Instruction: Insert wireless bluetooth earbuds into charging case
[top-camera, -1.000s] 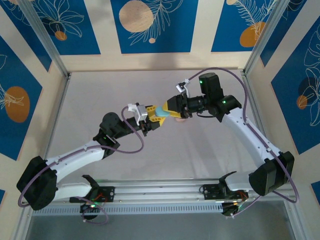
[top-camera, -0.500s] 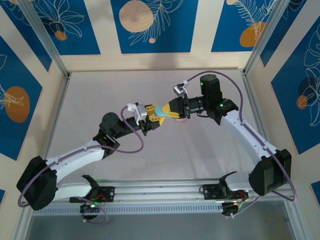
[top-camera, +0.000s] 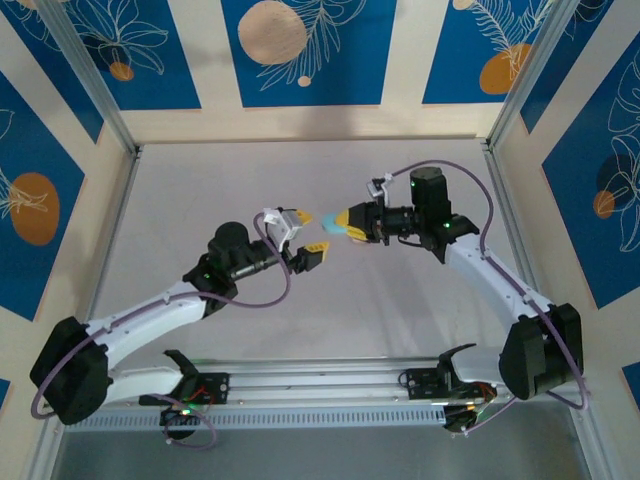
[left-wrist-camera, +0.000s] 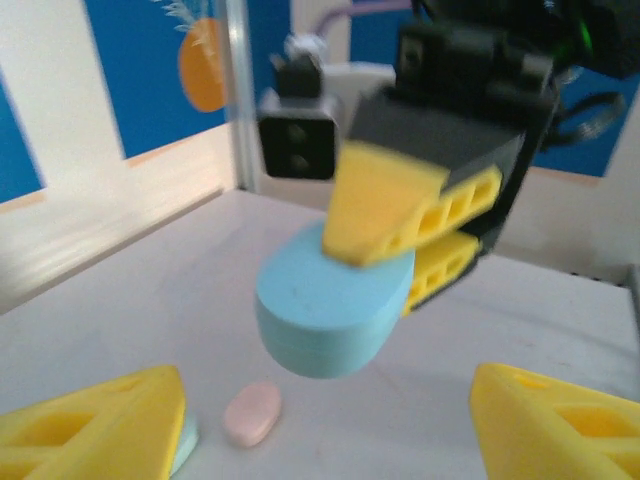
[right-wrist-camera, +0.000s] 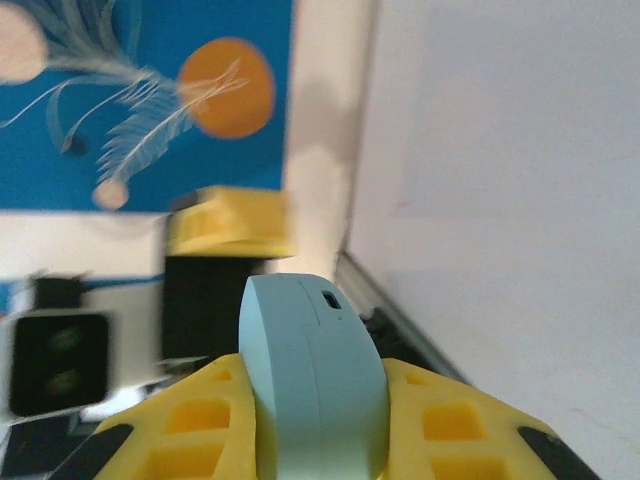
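Handover has just gone through: the left jaws, clamped a moment ago, now stand spread and drawn back, while the right jaws pinch the blue case (top-camera: 330, 222) in mid-air. One small pink piece (left-wrist-camera: 252, 413), probably an earbud, lies on the surface (top-camera: 200, 190) beneath, so insertion remains ahead.

The table (top-camera: 200, 190) was a plain, pale grey surface, closed in along its far, left and right edges by pale wall panels (top-camera: 310, 122) printed in blue and orange. An aluminium rail (top-camera: 320, 385) ran along its near edge. One small pink oval piece (left-wrist-camera: 252, 413) lay flat on the bare grey.
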